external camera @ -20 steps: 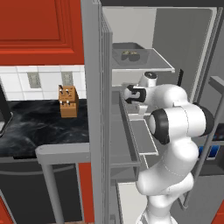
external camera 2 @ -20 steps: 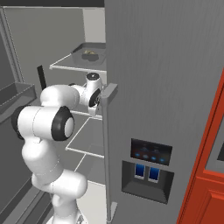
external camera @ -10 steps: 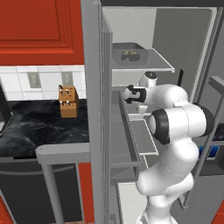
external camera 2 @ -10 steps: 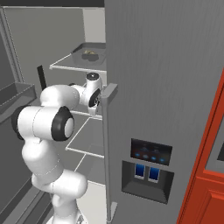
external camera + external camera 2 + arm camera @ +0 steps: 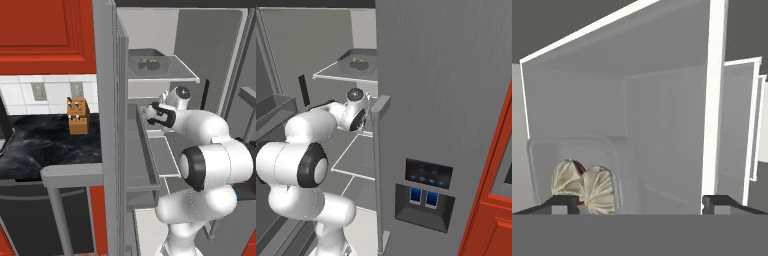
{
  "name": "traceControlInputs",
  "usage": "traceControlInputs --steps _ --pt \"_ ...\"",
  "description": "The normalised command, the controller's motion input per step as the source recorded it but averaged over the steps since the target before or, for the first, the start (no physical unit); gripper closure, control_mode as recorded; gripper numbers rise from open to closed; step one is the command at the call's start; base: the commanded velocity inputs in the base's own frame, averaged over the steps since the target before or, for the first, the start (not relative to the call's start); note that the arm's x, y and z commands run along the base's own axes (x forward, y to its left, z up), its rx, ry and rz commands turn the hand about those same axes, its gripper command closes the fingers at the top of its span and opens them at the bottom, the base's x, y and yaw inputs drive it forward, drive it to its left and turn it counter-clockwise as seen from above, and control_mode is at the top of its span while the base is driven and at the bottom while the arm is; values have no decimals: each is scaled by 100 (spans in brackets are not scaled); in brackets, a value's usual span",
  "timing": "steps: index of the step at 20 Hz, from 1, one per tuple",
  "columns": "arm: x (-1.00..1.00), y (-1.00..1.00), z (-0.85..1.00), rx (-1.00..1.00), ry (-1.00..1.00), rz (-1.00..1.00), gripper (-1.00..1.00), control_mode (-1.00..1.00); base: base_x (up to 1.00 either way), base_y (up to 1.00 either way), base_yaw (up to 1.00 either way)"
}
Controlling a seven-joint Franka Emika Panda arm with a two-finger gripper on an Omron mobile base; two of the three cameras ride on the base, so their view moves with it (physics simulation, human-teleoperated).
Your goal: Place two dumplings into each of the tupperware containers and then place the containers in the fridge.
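My claw (image 5: 641, 202) is wide open, holding nothing. I count two dumplings (image 5: 584, 186) in one container (image 5: 619, 165) before me. Another container (image 5: 146, 58) sits higher up, its two lumps maybe dumplings too.

Base views flanking fridge (image 5: 150, 100) (hand view inside)

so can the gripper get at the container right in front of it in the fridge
Probably yes. The gripper is open, and the container with two dumplings lies just ahead on the fridge shelf, nothing between.

Two dumplings (image 5: 584, 186) in tupperware container (image 5: 624, 165), pincer (image 5: 641, 202) spread wide
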Motion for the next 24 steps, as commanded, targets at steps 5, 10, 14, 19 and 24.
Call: traceControlInputs --steps 5,10,14,19,24 --pt "-98 0 91 0 -3 0 -100 -100 0 0 0" --pt "-99 -2 93 0 7 0 -100 -100 0 0 0" --pt "-100 4 16 -1 0 0 -100 -100 0 0 0" --pt "-100 26 0 -3 0 0 -100 -100 0 0 0" --pt "-100 -27 3 0 1 1 -100 -100 0 0 0"
